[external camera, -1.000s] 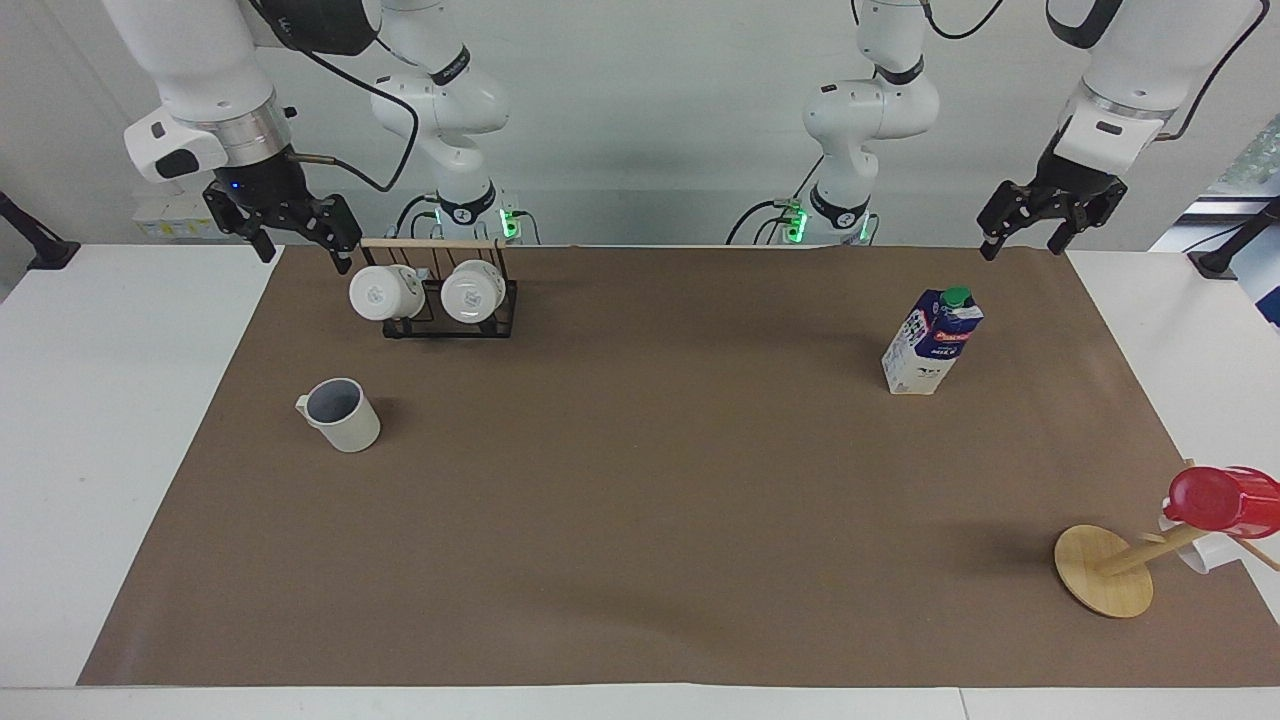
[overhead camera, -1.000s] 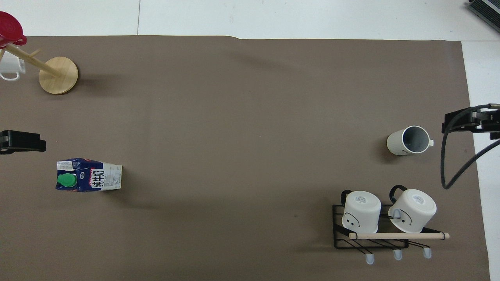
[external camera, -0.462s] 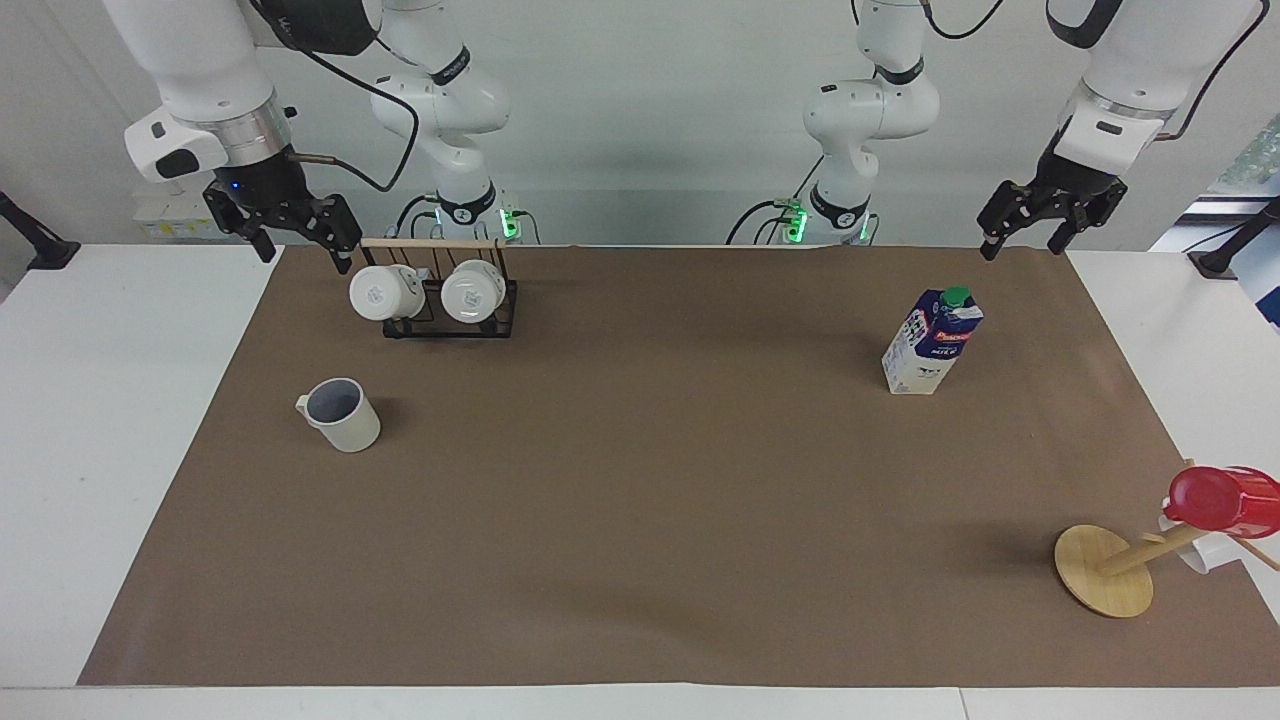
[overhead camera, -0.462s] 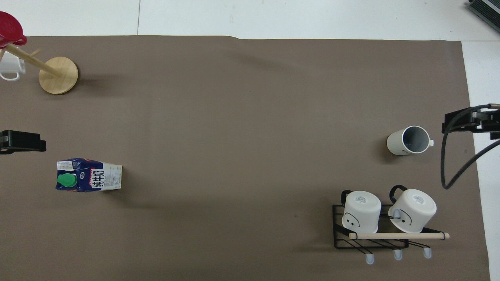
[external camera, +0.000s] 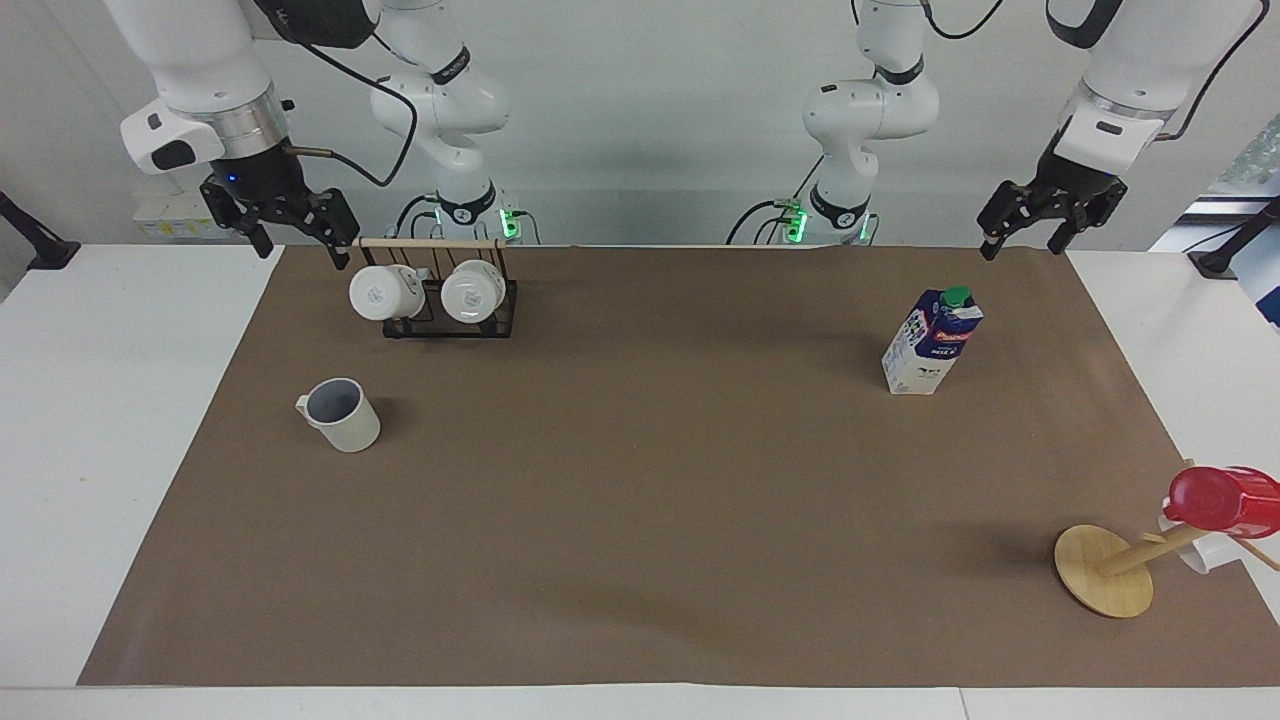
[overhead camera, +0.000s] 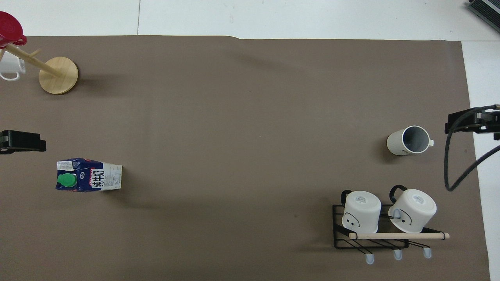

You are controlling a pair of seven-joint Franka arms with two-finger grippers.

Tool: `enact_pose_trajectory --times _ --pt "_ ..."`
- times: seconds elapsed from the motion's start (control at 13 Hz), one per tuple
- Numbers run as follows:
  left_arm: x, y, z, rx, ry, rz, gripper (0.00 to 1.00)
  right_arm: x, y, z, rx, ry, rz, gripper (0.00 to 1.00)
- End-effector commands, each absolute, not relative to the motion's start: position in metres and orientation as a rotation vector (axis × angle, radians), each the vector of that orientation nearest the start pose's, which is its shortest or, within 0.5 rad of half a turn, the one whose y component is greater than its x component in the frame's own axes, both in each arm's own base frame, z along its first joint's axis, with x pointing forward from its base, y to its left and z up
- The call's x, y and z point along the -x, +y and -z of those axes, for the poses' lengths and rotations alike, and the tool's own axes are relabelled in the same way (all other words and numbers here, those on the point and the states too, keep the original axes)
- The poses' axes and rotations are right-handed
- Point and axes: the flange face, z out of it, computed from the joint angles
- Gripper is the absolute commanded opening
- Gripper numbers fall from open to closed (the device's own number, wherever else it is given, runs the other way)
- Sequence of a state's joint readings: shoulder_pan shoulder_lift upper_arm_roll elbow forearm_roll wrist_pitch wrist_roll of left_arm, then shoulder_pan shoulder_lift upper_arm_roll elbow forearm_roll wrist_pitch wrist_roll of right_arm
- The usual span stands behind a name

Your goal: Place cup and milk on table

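The cup [external camera: 341, 414], off-white with a grey-blue inside, stands upright on the brown mat [external camera: 640, 500] of the table [external camera: 90, 420] toward the right arm's end; it also shows in the overhead view [overhead camera: 409, 140]. The milk [external camera: 932, 340], a blue-and-white carton with a green cap, stands upright on the mat toward the left arm's end, and also shows in the overhead view [overhead camera: 89, 179]. My right gripper [external camera: 300, 245] hangs open and empty over the mat's edge, well above the cup. My left gripper [external camera: 1022, 245] hangs open and empty over the mat, above the milk and apart from it.
A black wire rack [external camera: 448, 300] with two white mugs stands nearer to the robots than the cup. A wooden mug tree [external camera: 1105, 570] with a red cup [external camera: 1222, 500] and a white mug stands farther from the robots than the milk.
My right gripper has risen only very slightly. The left gripper, cup and milk have hardly moved.
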State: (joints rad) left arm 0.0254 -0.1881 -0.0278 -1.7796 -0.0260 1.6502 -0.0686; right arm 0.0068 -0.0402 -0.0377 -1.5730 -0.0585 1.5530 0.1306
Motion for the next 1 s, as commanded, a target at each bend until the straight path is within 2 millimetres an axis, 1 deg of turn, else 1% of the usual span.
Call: enact_pose_trajectory --times 0.0,0.08,0.15,0.31,0.46,0.62,0.77,0.92 --pt "-0.501 -0.005 -0.637 3.164 -0.118 0.079 1.00 -0.530 -0.035 -0.648 3.168 0.325 0.006 1.00" --pt "-0.501 -0.006 -0.637 3.164 -0.116 0.079 1.00 -0.529 -0.044 -0.647 3.164 0.335 -0.005 1.00" --pt "-0.501 -0.006 -0.637 3.164 -0.116 0.079 1.00 -0.525 -0.044 -0.644 3.166 0.329 -0.001 1.00" --pt "-0.501 -0.005 -0.637 3.162 -0.116 0.079 1.00 -0.527 -0.041 -0.637 3.164 0.320 0.077 1.00" --pt "-0.501 -0.005 -0.637 3.162 -0.116 0.079 1.00 -0.526 -0.042 -0.616 3.163 0.325 0.032 1.00" --pt "-0.502 -0.006 -0.637 3.163 -0.123 0.086 1.00 -0.530 -0.038 -0.589 3.166 0.313 0.027 1.00" --pt "-0.501 -0.017 -0.636 3.165 -0.087 0.078 1.00 -0.533 -0.037 -0.554 3.166 0.307 0.027 1.00" --pt "-0.500 -0.018 -0.636 3.165 -0.087 0.073 1.00 -0.533 -0.036 -0.514 3.168 0.295 0.015 1.00"
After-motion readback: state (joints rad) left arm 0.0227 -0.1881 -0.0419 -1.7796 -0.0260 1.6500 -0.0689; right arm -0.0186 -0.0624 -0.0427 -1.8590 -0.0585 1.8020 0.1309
